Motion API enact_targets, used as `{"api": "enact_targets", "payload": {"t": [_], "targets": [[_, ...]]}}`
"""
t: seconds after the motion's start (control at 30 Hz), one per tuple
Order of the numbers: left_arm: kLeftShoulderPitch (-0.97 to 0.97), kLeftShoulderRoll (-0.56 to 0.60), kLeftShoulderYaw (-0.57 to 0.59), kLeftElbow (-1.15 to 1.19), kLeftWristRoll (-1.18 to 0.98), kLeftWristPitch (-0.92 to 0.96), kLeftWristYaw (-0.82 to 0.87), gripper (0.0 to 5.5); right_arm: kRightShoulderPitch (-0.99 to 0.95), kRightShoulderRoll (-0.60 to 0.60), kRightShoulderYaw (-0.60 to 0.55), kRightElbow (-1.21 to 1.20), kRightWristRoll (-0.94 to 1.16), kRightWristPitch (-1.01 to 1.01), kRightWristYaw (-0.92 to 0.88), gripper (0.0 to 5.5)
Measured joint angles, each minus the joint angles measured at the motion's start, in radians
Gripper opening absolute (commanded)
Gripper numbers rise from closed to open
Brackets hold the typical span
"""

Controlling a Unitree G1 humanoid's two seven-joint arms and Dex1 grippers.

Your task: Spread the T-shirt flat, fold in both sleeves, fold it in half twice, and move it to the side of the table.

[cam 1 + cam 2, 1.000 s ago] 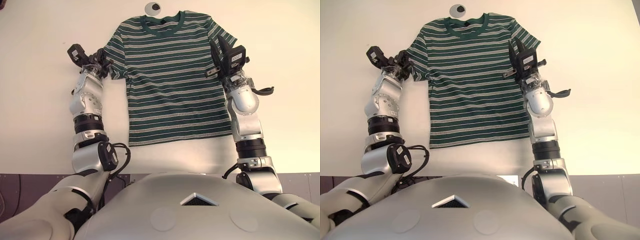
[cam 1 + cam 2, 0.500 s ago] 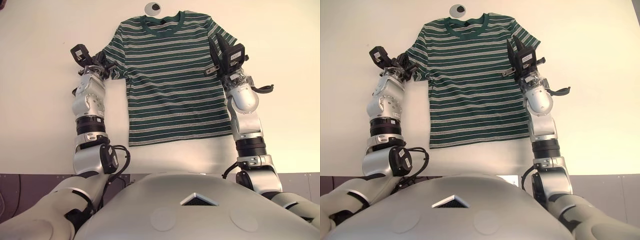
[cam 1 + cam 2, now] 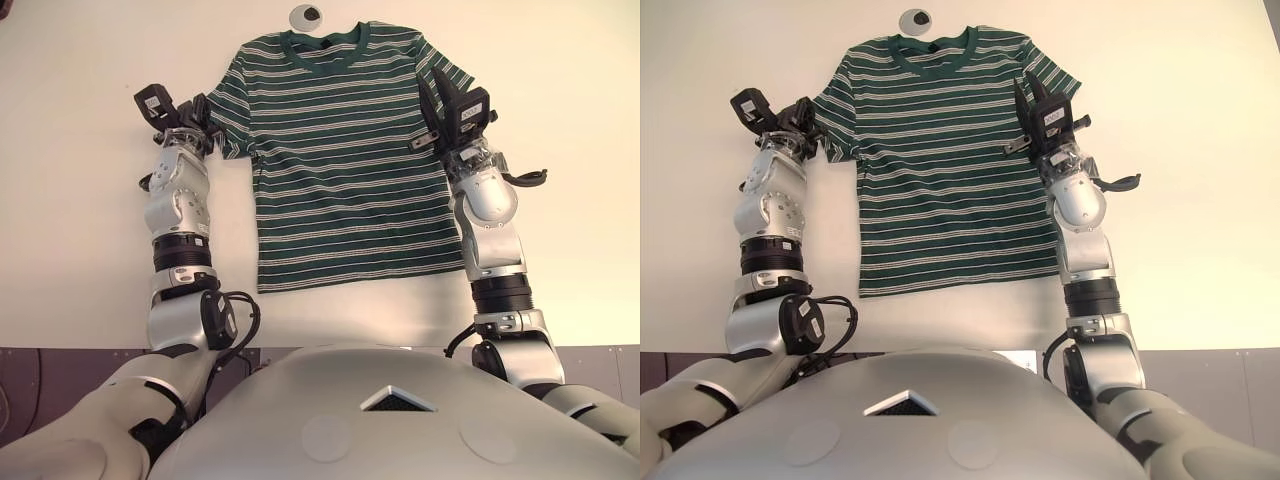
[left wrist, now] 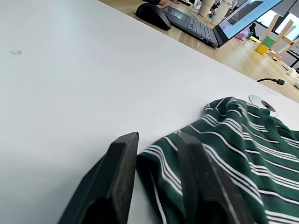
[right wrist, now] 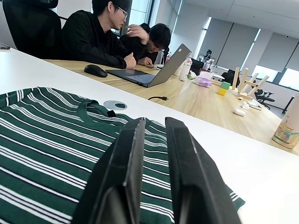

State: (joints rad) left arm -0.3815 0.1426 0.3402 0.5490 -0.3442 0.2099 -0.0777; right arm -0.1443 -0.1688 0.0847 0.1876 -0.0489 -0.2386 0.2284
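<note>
A dark green T-shirt [image 3: 345, 160] with white stripes lies front up and mostly flat on the white table [image 3: 70, 230], collar at the far side. My left gripper [image 3: 200, 108] is at the left sleeve [image 3: 225, 125]. In the left wrist view its fingers [image 4: 119, 177] are part open around the bunched sleeve hem [image 4: 156, 161]. My right gripper [image 3: 437, 85] hovers over the shirt beside the right sleeve [image 3: 452, 72]. Its fingers [image 5: 133, 154] are shut with only a thin gap and hold nothing.
A round grey grommet [image 3: 303, 14] sits in the table just beyond the collar. Bare white table stretches left and right of the shirt. The table's near edge [image 3: 60, 346] runs in front of me. Beyond stands a wooden desk [image 5: 210, 100] with a laptop.
My left gripper pushed in against the left sleeve, then drew slightly back and outward. The right arm and the rest of the shirt hardly moved.
</note>
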Motion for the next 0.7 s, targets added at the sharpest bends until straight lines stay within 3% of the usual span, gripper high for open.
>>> {"api": "enact_targets", "payload": {"t": [0.1,0.4,0.7], "targets": [[-0.020,0.002,-0.006,0.041,0.012,-0.022,-0.001,1.42,0.000,0.000,0.000,0.000,0.000,0.000,0.002,0.81],[-0.036,0.008,-0.034,0.067,0.021,-0.019,-0.031,0.03,-0.004,0.001,-0.001,0.005,0.000,0.000,0.006,0.81],[-0.035,0.055,-0.031,0.079,0.065,-0.043,-0.011,0.03,-0.012,0.001,-0.002,0.012,0.000,0.000,0.005,0.81]]}}
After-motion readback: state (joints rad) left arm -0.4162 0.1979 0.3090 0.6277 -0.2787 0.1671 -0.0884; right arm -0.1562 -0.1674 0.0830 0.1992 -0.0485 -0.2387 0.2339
